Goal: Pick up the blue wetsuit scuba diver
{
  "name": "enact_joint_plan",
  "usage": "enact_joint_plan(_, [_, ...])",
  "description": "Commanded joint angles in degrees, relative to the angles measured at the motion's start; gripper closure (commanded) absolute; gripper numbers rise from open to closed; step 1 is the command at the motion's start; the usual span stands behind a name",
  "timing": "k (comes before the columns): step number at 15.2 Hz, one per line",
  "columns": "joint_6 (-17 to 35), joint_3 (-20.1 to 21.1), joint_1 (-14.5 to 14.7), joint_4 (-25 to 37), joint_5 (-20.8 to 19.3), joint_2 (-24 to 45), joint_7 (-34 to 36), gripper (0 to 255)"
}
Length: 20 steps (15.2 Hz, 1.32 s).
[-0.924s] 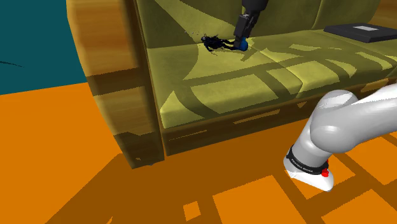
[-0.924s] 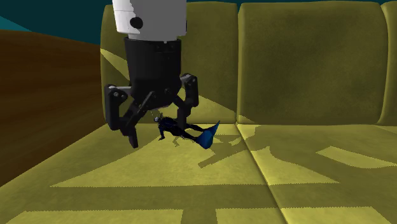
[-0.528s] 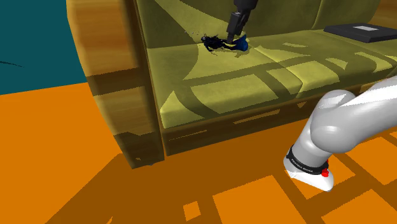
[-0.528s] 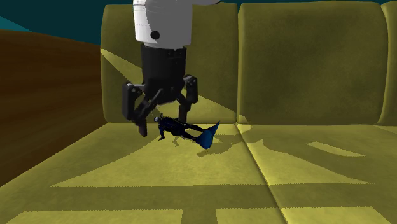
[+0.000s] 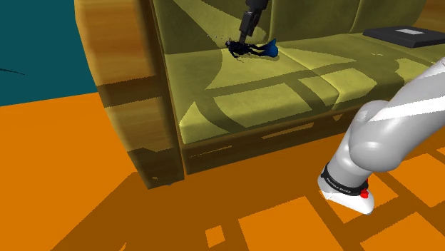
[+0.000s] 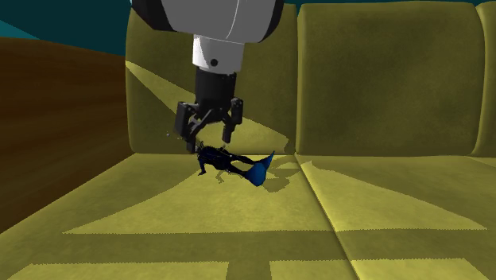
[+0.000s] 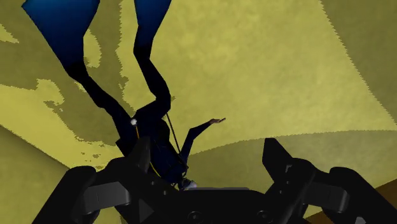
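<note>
The scuba diver is a small dark figure with blue fins, lying flat on the olive sofa seat near the backrest. My gripper hangs open just above its head end. In the second exterior view the gripper hovers over the diver, clear of the blue fins. In the wrist view the diver lies stretched away from the gripper, its torso beside one finger and one arm reaching into the gap. Nothing is clasped.
The sofa has a tall brown wooden armrest on the shoulder view's left and an upright back cushion right behind the diver. A flat dark object lies on the seat far to the right. Orange floor lies in front.
The gripper has travelled from the fin end toward the diver's head, leftward in the shoulder view and farther from the second camera. It stays open. The diver has not moved.
</note>
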Motion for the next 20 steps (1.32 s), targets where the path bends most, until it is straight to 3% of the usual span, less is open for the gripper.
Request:
enact_joint_plan(1, [0.4, -2.0, 0.4, 4.1, 2.1, 4.7, -3.5, 0])
enact_joint_plan(5, [0.0, -4.9, 0.6, 12.9, 7.2, 13.7, -9.7, 0])
enact_joint_plan(14, [5.9, -4.7, 0.5, 6.5, 7.3, 13.2, -10.5, 0])
enact_joint_plan(15, [5.8, -4.8, 0.5, 6.5, 7.3, 13.2, -10.5, 255])
enact_joint_plan(20, [5.8, -4.7, 0.5, 6.5, 7.3, 13.1, -10.4, 255])
